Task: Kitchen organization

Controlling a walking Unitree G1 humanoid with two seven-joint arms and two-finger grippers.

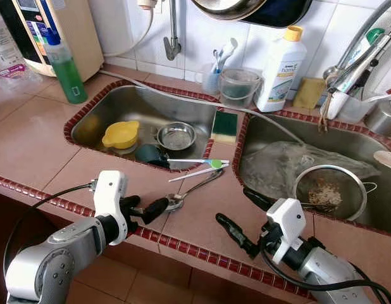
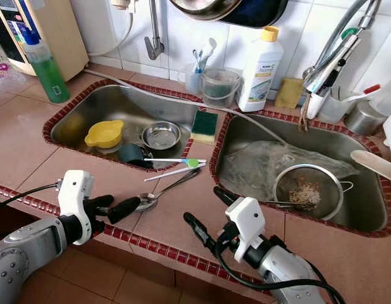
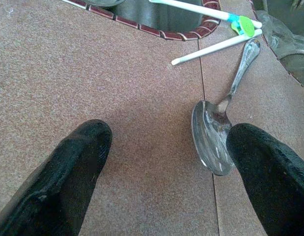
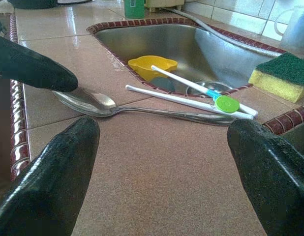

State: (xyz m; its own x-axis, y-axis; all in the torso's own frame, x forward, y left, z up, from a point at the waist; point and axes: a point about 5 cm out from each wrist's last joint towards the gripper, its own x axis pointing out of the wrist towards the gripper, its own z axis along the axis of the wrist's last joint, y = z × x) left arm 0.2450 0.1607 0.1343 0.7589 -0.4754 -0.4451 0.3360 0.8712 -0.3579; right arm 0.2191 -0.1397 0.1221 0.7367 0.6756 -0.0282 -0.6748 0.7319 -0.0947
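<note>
While the double sink (image 1: 88, 104) spans the upper frame, the counter (image 1: 202, 215) runs across the middle. Lower left, the left gripper (image 1: 150, 209) spreads wide, one fingertip touching the spoon (image 1: 194, 189) bowl, gripping nothing. Lower right, the right gripper (image 1: 243, 212) gapes empty, near white chopsticks (image 1: 195, 168).

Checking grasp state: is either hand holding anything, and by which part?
Nothing is held. The left hand is open, one finger touching the bowl of the spoon lying on the counter. The right hand is open above the counter.
</note>
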